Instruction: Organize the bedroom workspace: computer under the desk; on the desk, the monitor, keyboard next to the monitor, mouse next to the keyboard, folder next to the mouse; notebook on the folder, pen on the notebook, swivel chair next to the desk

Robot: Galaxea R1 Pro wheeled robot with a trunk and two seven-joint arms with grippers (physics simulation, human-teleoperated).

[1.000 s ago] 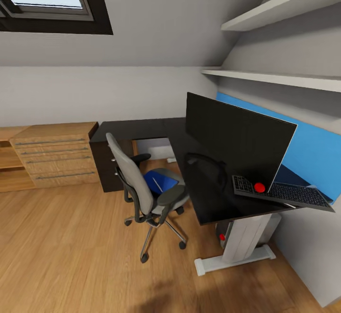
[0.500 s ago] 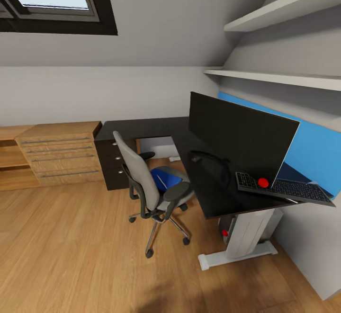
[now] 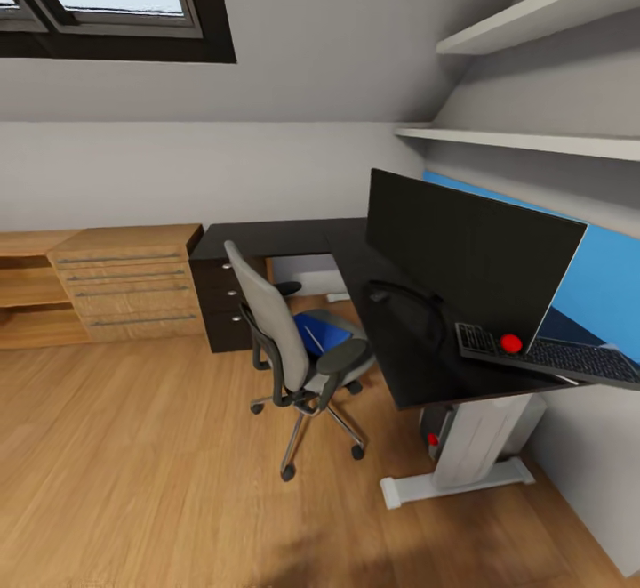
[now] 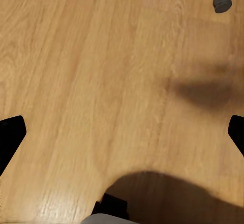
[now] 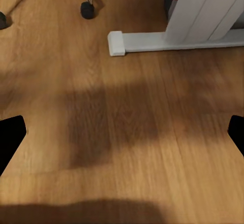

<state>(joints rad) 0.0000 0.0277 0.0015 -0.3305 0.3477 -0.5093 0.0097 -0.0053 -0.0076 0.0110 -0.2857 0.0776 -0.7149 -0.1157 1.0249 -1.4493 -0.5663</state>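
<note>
From the head view, going left to right, a light wooden counter (image 3: 124,281) with drawers is standing along the back wall, under a roof window (image 3: 107,1). Next to it the desk (image 3: 356,285) is showing its shiny black top, with a dark drawer unit (image 3: 222,312) under its left end. The swivel chair (image 3: 293,348) is sitting on the wooden floor (image 3: 133,472) just beside the desk, and the folder (image 3: 320,334) is lying on its seat, bright blue. The monitor (image 3: 471,254) is standing on the desk. The keyboard (image 3: 551,357) is lying at the monitor's foot, sticking out past the desk edge. A white leg (image 3: 471,446) is holding the desk up, and a dark box with a red dot (image 3: 433,439) is sitting under the desk behind it. Two white shelves (image 3: 533,139) are hanging on the right wall.

The left wrist view is looking down at the floor and one chair caster (image 4: 222,0). The left gripper (image 4: 122,132) is showing two black fingertips (image 4: 10,137) far apart, so its jaws are released.

The right wrist view is showing the desk's white foot (image 5: 168,41) up close. The right gripper (image 5: 122,137) is also spread wide, holding nothing.
</note>
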